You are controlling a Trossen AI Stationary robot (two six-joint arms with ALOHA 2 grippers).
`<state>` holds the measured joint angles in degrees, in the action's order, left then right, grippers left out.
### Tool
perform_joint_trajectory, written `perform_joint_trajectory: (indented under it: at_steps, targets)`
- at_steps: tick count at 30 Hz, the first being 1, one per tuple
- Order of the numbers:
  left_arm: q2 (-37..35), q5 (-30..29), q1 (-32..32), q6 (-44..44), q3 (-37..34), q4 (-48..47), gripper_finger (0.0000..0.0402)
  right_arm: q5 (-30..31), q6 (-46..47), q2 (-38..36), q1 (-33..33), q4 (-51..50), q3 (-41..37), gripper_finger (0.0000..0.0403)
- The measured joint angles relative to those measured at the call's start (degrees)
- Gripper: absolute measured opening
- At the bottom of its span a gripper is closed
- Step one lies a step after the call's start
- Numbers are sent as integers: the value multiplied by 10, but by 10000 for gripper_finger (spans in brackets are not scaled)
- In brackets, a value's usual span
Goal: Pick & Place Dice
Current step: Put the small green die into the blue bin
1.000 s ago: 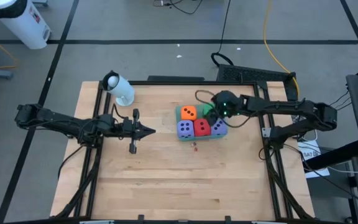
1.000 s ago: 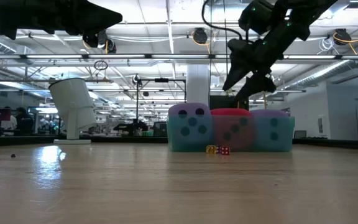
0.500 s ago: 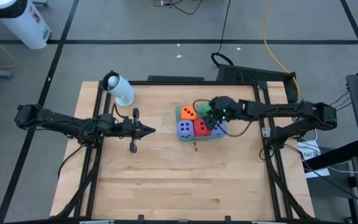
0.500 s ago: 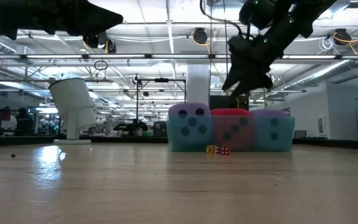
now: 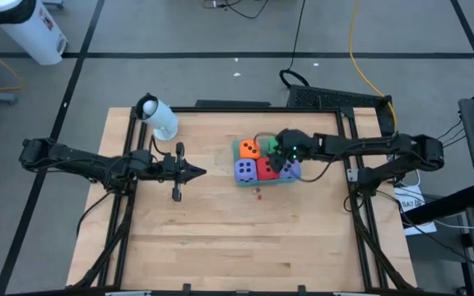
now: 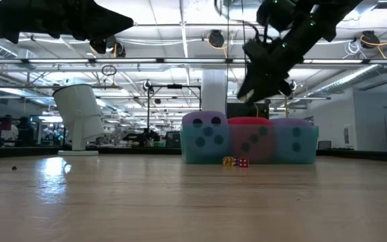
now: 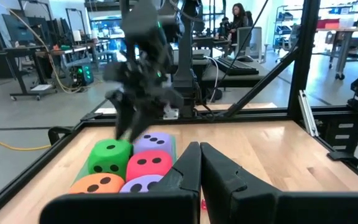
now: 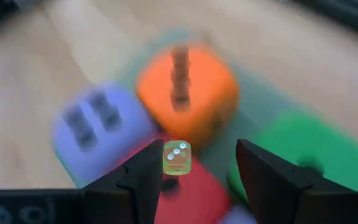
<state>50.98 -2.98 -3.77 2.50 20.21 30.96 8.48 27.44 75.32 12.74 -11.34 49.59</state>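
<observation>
Five foam dice sit packed in a teal tray [image 5: 237, 145]: orange [image 5: 250, 149], green [image 7: 110, 156], red [image 5: 267, 169] and two purple [image 5: 243, 170] [image 5: 291, 170]. My right gripper [image 5: 276, 153] hovers open just above them, over the green and red ones [image 6: 264, 89]. In the right wrist view a small yellow-green die [image 8: 177, 157] shows in the gap between the fingers, close beside one finger [image 8: 145, 174]. Two tiny dice [image 6: 235, 162] lie on the table in front of the tray. My left gripper [image 5: 196, 172] waits shut, left of the tray. My right gripper is open with the small yellow-green die [image 8: 177, 157] beside one finger [image 8: 146, 173]; the other finger [image 8: 257, 171] stands well apart from it. I cannot tell whether the die touches the near finger or hangs free. It is clear of the foam dice below.
A white cylinder [image 5: 160, 117] stands near the table's far left corner. Black frame rails run along the table's left and right edges [image 5: 360, 222]. The wooden table top [image 5: 237, 238] lies bare toward the near edge. People and benches show in the room beyond.
My right gripper has barely moved and is still over the dice, at about the same height. The foam dice and my left arm have stayed where they were.
</observation>
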Motion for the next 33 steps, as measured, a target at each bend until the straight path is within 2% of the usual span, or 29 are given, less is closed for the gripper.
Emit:
perform_joint_trajectory:
  at_steps: [18, 22, 33]
  targets:
    - [0, 0, 0, 6, 0, -3, 5, -13, -19, -1, -13, -5, 0, 187]
    - [0, 0, 0, 15, 0, -5, 5, -43, -91, -1, -12, 3, 0, 187]
    - [0, -1, 0, 18, 0, -8, 5, -26, -316, -1, -14, 72, 0, 185]
